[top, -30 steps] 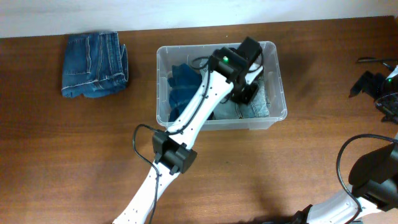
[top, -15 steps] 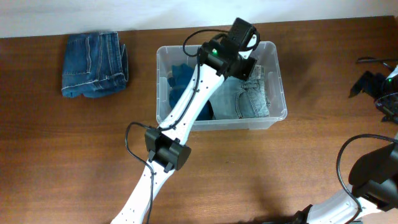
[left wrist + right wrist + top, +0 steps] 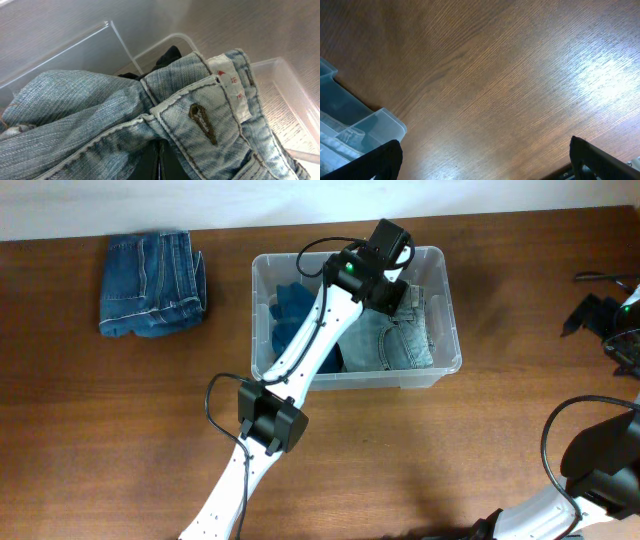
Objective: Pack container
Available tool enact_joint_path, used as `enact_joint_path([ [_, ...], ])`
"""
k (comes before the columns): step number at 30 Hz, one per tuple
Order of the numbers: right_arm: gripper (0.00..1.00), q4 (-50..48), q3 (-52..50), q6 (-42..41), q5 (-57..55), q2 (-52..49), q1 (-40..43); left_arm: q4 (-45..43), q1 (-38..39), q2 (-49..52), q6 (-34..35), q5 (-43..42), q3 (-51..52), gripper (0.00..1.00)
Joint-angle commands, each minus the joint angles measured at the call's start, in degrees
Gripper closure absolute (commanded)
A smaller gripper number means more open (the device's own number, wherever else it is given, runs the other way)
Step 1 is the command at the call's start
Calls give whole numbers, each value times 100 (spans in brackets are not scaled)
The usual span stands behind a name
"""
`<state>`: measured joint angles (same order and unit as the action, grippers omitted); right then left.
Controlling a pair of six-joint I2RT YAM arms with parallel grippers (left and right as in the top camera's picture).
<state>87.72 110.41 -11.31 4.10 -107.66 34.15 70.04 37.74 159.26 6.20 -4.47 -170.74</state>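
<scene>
Brown wood-grain table (image 3: 450,440) is taking up pretty much the whole shot, with a pale wall strip running along the far edge. The container (image 3: 420,379) is sitting toward the back middle of the table, long side facing the arms. Inside, a dark blue garment (image 3: 290,310) is filling the left half and a pair of light-wash jeans (image 3: 405,340) is lying in the right half.

The left arm is reaching up across the bin from the near side, and the left gripper (image 3: 160,155) is hanging over the back right part. Its fingers are sitting pressed together, with just a thin line showing between them. Denim is bunching right over the tips, waistband, buttonhole (image 3: 202,120) and white tag (image 3: 231,87) in close-up. Honestly can't tell whether a fold is caught in there.

The right gripper (image 3: 487,160) is hovering over bare wood off to the right with its fingers spread wide, nothing between them.

A second, darker pair of folded jeans (image 3: 150,283) is lying on the table well left of the bin.
</scene>
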Motion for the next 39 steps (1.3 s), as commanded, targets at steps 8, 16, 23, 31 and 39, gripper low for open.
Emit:
enact_joint_path([
  [8,2,-15,-4,37,-28,24,0,223,-79,-15,-234,48,101,87],
  [16,1,-15,-4,37,-28,24,0,446,-216,-1550,-741,802,66,50],
  [23,2,-15,-4,37,-28,24,0,876,-920,-2444,-756,2872,66,18],
  [31,1,-15,-4,37,-28,24,0,1045,-3147,-2514,-236,2758,125,1],
  [39,2,-15,-4,37,-28,24,0,-168,-4706,-2500,-234,887,1110,99],
])
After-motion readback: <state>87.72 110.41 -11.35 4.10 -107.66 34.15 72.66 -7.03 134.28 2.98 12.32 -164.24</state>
